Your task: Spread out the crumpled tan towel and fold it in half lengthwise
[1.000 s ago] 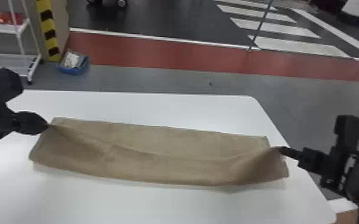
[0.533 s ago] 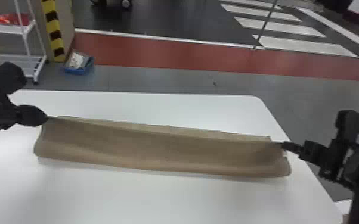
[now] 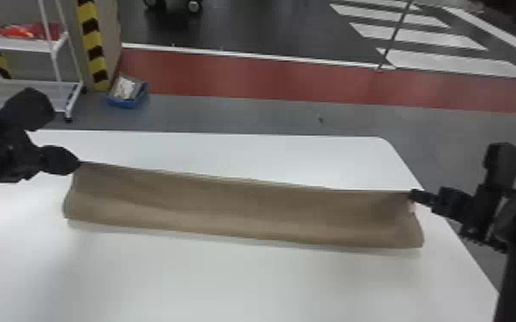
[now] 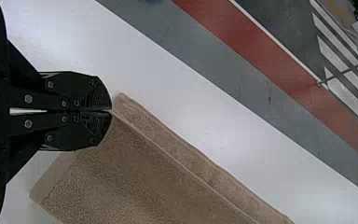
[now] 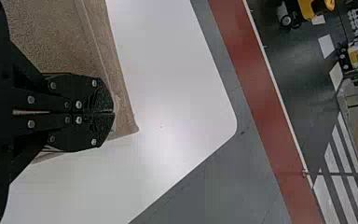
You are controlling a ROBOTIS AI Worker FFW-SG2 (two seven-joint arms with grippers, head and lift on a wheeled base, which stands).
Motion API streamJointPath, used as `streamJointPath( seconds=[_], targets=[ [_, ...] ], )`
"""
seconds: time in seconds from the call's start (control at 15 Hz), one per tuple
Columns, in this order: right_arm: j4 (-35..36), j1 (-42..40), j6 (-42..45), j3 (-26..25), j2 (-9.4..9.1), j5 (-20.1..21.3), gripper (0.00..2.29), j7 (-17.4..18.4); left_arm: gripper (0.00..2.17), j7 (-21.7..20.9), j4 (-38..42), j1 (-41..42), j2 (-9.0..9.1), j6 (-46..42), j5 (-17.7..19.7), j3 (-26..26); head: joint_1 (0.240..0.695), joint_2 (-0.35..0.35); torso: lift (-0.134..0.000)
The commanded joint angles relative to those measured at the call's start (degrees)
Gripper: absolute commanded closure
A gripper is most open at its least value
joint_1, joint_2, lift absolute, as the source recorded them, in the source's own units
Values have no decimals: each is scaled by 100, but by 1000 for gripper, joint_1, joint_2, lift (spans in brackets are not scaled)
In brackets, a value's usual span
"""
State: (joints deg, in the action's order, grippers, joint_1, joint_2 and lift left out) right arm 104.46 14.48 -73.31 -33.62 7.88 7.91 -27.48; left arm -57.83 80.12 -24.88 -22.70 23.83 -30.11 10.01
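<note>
As L gripper [image 4: 111, 111] & R gripper [image 5: 113, 112] pinch opp. ends of the tan towel's [image 3: 244, 210] upper edge, fingers closed w/ just cloth b/w, it's taut, prob. to keep the fold straight. Towel's lengthwise on the white table [image 3: 235, 282].

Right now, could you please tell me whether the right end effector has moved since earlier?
Yes: in the head view, the right end effector has moved forward, nearer the far edge of the white table, with the tan towel in its grip.
</note>
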Motion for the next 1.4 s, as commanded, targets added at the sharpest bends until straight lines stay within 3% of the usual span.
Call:
streamJointPath(
  seconds=[0.0,0.47,0.67,1.33],
  targets=[
    [-57,46,23,128,3,88,1166,-47,1146,44,-102,-96,64,-31,-4,63,695,-209,-123],
    [-418,310,75,154,30,219,1170,-47,1143,123,-409,-324,292,-31,-83,133,695,-214,-123],
    [-567,407,110,128,118,246,1166,-47,1143,185,-550,-439,292,-31,-92,133,695,-216,-123],
    [-998,767,234,66,144,342,1166,-47,1143,352,-655,-632,327,-31,-92,133,695,-214,-123]
  ],
)
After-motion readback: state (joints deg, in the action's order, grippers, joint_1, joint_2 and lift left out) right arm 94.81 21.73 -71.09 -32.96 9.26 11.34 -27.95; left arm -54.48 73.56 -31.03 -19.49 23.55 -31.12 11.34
